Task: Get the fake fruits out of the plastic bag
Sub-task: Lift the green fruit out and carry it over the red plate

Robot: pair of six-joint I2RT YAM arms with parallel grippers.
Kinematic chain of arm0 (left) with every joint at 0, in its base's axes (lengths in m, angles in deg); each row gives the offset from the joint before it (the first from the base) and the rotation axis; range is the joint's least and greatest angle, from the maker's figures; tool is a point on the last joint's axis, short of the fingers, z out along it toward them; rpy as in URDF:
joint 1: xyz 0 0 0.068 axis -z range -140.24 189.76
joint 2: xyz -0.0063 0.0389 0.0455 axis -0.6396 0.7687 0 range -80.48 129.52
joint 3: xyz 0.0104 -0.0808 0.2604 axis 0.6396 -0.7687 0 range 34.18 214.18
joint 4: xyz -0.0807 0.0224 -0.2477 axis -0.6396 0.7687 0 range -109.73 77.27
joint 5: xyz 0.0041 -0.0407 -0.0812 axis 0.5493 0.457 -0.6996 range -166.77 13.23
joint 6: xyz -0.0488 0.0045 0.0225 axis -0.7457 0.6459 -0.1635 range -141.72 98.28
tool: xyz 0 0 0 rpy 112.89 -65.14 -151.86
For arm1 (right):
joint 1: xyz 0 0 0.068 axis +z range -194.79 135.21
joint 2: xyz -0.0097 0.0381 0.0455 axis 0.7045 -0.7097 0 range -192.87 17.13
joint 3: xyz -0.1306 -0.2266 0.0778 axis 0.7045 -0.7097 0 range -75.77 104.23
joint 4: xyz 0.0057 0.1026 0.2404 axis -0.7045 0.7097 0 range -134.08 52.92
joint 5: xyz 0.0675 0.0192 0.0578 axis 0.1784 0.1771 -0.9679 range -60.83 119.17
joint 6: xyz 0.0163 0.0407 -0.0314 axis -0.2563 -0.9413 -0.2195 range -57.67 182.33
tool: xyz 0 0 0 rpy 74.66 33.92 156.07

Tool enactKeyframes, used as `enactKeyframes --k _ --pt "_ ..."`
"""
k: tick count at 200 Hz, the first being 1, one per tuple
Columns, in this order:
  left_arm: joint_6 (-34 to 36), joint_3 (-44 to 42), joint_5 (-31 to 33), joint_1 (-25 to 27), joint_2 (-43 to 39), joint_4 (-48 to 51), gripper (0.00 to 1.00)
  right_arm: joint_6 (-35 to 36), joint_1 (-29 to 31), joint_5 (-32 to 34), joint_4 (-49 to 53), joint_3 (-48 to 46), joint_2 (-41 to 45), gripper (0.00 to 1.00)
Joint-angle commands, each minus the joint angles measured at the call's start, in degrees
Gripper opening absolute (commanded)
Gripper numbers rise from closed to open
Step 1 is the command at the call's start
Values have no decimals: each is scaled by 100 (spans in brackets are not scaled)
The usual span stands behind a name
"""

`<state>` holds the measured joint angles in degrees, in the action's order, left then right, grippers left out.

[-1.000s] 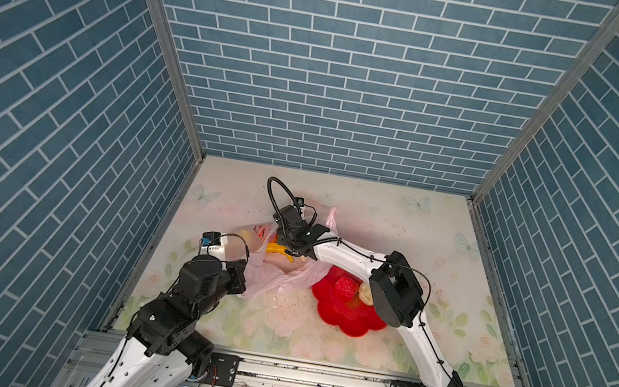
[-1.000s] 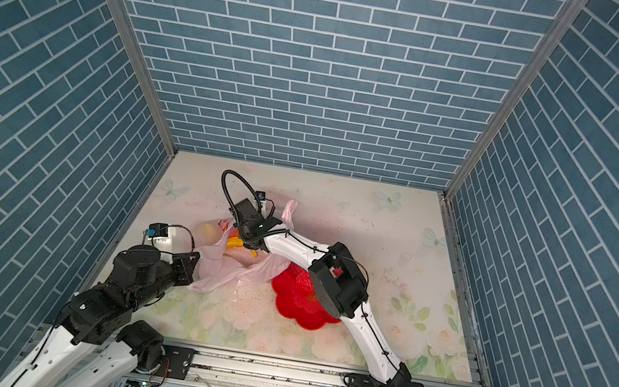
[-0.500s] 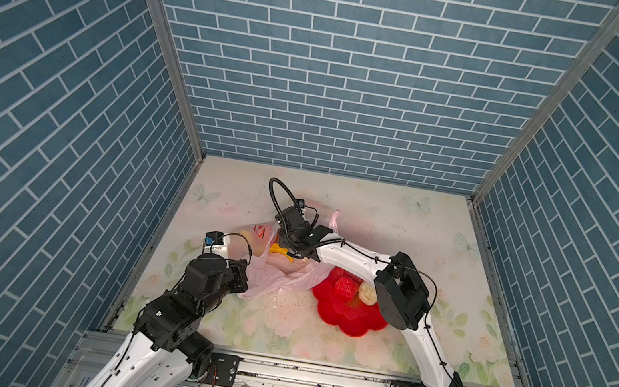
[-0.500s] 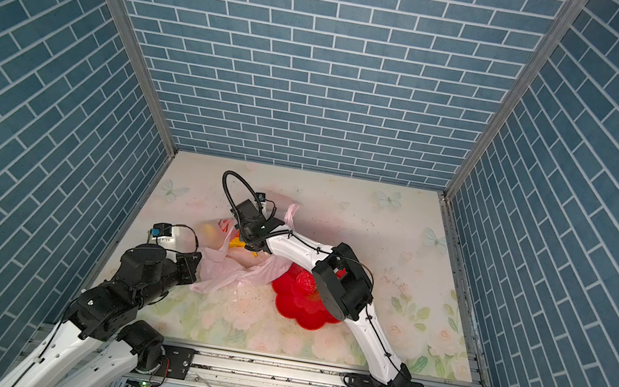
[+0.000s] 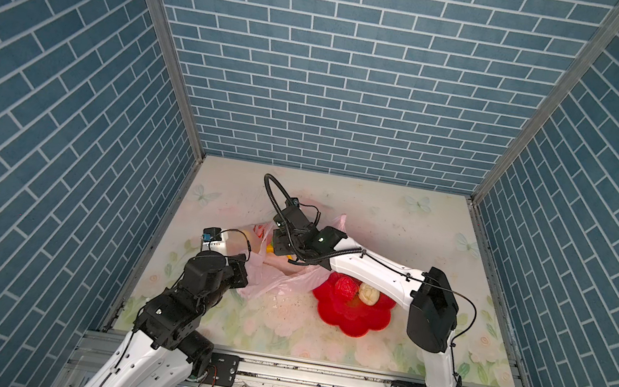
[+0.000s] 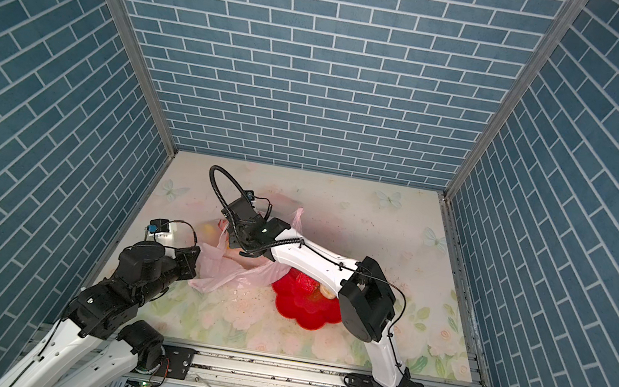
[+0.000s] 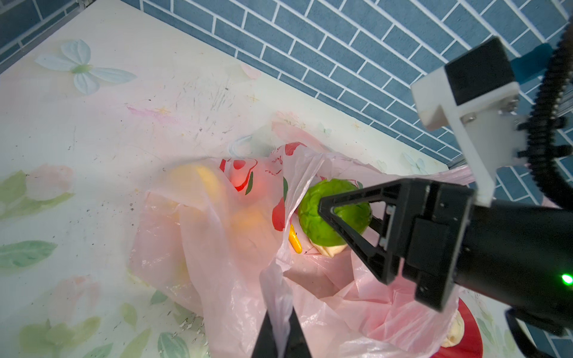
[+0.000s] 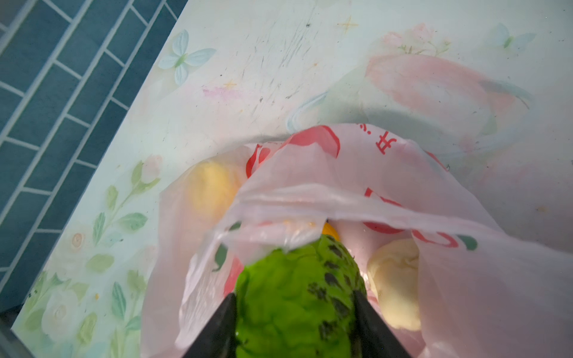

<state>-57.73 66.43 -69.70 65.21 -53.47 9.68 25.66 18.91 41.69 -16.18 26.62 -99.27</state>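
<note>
The pink plastic bag (image 5: 277, 282) (image 6: 227, 274) lies crumpled on the floral table, left of the red dish. My left gripper (image 7: 280, 313) (image 5: 244, 272) is shut on a gathered strip of the bag's rim and holds the mouth up. At the bag's mouth my right gripper (image 8: 294, 297) (image 7: 338, 214) (image 5: 277, 242) is shut on a bumpy green fruit (image 8: 294, 294) (image 7: 331, 217). Inside the bag show a yellow fruit (image 7: 195, 183) (image 8: 210, 189), a cream fruit (image 8: 393, 279) and an orange-yellow tip (image 7: 294, 240). A red fruit (image 5: 345, 286) and a cream fruit (image 5: 367, 294) rest in the dish.
The red flower-shaped dish (image 5: 346, 322) (image 6: 301, 311) sits right of the bag, partly under my right forearm (image 5: 371, 271). Blue brick walls close in the table on three sides, and a metal rail (image 5: 313, 372) runs along the front edge.
My right arm's elbow has swung to the right while its gripper stays at the bag's mouth with the green fruit. The left gripper keeps its hold on the bag.
</note>
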Motion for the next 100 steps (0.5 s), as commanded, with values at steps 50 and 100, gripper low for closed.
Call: enactKeyframes --k 50,100 --pt "113 166 120 -28 50 -216 8 278 77 512 1040 -644 1710 18" --pt "120 219 137 -28 81 -192 8 327 13 1137 1458 -973 2734 18"
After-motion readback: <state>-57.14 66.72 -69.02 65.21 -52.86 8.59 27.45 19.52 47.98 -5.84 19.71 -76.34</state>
